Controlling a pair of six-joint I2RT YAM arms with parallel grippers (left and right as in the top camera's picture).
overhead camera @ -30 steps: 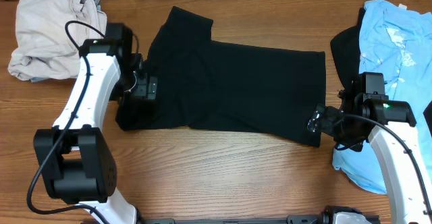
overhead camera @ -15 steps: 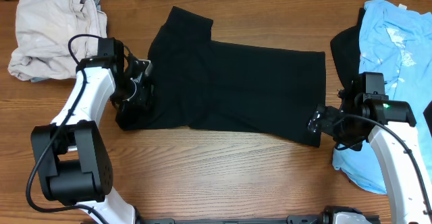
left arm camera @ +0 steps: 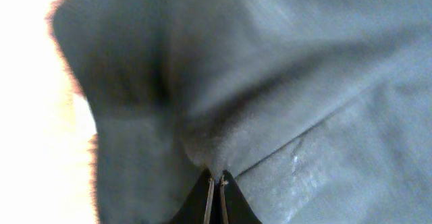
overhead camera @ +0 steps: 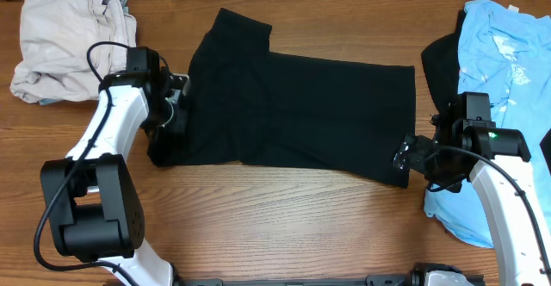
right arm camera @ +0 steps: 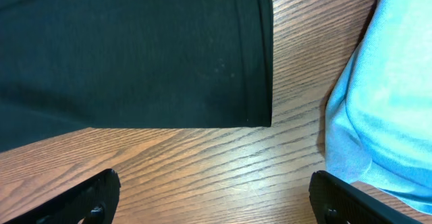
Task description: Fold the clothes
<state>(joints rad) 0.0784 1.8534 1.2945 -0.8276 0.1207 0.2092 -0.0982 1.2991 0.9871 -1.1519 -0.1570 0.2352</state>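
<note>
On the wooden table, seen from overhead, the black T-shirt lies spread flat across the middle, its hem to the right and one sleeve pointing toward the far edge. The cream garment sits bunched in the far left corner, and the light-blue tee lies down the right side, well apart from the cream one. The left gripper is at the black shirt's left edge, touching the cloth. The right gripper hovers just beside the shirt's near right corner, between that corner and the blue tee. From the left wrist, dark fabric fills nearly the whole view, with a glare of washed-out table at the left. The jaws are pressed together at the bottom of the frame, and a ridge of the shirt's cloth is pinched between their tips, creases fanning out from the pinch. From the right wrist, the two jaws stand wide apart at the bottom corners of the frame with only bare wood between them. The shirt's hemmed corner lies flat above them, untouched, and the blue tee's edge runs down the right side, just clear of the shirt.
</note>
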